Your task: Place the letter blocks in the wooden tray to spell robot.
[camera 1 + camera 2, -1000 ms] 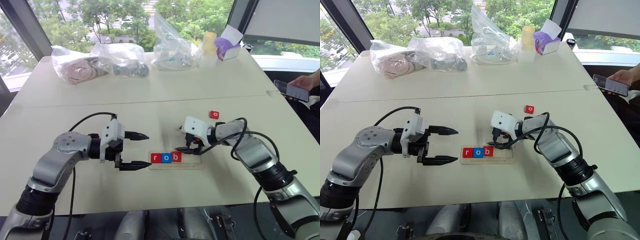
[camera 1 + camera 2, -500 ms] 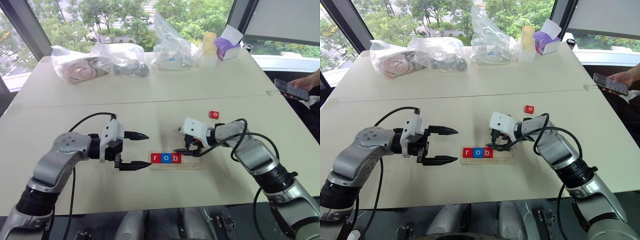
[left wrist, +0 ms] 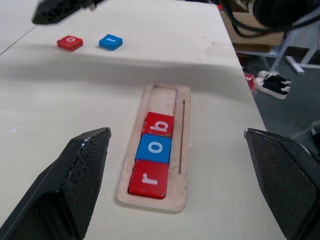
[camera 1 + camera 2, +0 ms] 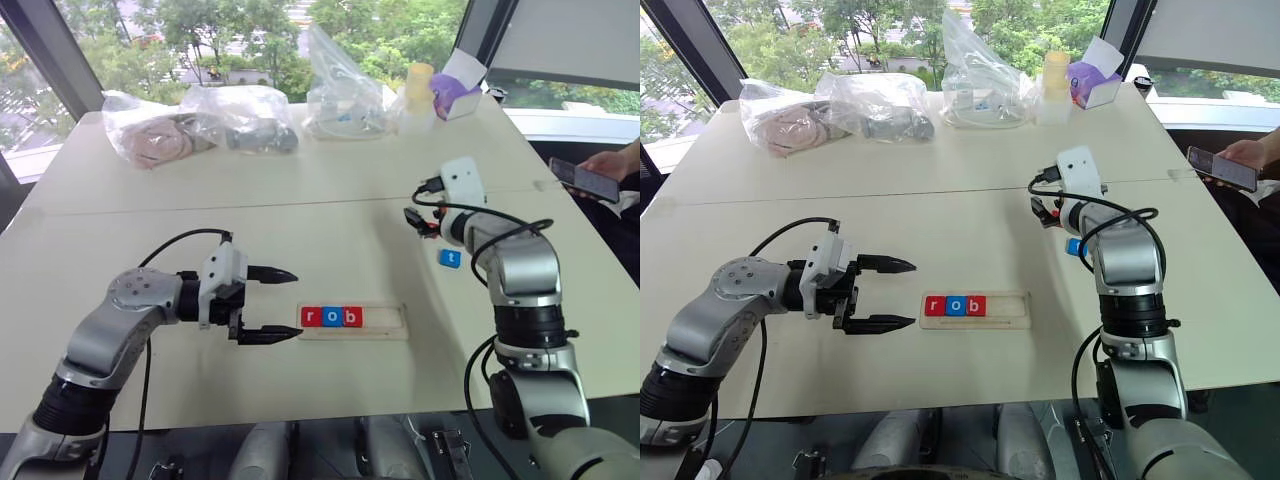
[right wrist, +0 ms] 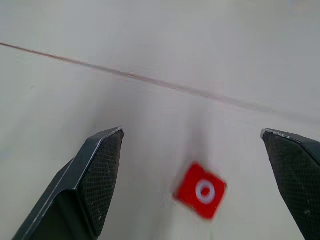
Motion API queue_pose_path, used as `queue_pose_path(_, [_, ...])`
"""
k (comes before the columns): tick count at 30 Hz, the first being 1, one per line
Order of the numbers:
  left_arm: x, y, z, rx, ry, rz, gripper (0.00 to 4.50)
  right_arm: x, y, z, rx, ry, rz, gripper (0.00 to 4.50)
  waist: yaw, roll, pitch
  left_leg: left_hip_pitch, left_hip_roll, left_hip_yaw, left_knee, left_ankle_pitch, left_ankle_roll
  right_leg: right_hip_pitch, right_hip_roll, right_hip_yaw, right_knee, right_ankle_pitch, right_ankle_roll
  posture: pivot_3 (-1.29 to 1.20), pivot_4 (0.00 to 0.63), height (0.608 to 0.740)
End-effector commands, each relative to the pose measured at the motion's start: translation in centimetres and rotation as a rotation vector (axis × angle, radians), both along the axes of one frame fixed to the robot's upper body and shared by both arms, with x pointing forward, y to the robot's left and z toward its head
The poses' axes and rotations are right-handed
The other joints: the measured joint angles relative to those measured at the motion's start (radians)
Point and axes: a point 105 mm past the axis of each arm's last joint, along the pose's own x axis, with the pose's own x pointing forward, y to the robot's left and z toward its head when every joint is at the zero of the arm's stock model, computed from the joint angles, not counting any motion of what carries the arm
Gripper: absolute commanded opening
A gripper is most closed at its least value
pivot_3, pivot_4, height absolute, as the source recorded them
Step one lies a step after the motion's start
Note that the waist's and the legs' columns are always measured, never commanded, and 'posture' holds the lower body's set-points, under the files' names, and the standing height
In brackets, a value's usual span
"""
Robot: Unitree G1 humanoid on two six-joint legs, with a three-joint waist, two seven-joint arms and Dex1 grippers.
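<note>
The wooden tray lies flat on the bench in front of the robot, long side running left to right, holding three letter blocks pressed end to end at its left end: a red r, a blue o and a red b; the right half of the tray is bare, leaving room for the last two letters. The remaining blocks lie loose on the bench, well apart from the tray toward the far right: the red o block and the blue t block, near each other. The right end effector is poised above the red o block with its fingers spread wide and nothing between them; the block sits in the gap as seen from the wrist, which suggests alignment for a pick, this being the next letter required. The left end effector hangs level just beside the left end of the tray, jaws fully apart and empty, pointing along the tray, apparently parked clear of the work or ready to steady it. Word stands at three of five letters. Bagged items at the far edge of the bench play no part
</note>
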Motion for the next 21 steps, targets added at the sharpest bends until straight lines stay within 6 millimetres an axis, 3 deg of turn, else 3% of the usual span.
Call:
queue_pose_path(1, [-0.1,-0.4,0.7,-0.019,-0.025,-0.023,4.5,0.0,-0.3,0.2,0.079,-0.013,-0.087,4.46,-0.003,0.0,0.0,0.0,0.0,0.0,0.0,0.0,0.0,0.0,0.0,0.0,0.0,0.0,0.0,0.0,0.15,0.74])
queue_pose_path(12, [-0.1,-0.5,0.7,-0.019,-0.028,-0.02,4.5,0.8,0.1,-2.8,0.236,0.094,-0.204,4.46,-0.003,0.0,0.0,0.0,0.0,0.001,0.001,0.0,0.0,0.0,0.001,0.0,0.001,0.001,-0.001,0.0,0.15,0.74])
queue_pose_path(19, [0.0,-0.5,0.7,-0.017,-0.034,-0.01,4.5,1.7,0.4,-3.3,0.284,0.12,-0.227,4.46,-0.005,0.0,0.0,0.0,0.001,0.001,0.001,0.0,0.0,0.0,0.002,0.0,0.001,0.001,-0.001,0.0,0.15,0.74])
queue_pose_path(21, [0.1,-0.6,0.7,-0.018,-0.035,-0.007,4.5,2.0,0.8,-3.4,0.284,0.131,-0.215,3.94,-0.005,0.0,0.0,0.001,0.001,0.001,0.001,0.0,0.0,0.0,0.002,0.0,0.002,0.001,-0.001,0.0,0.15,0.74])
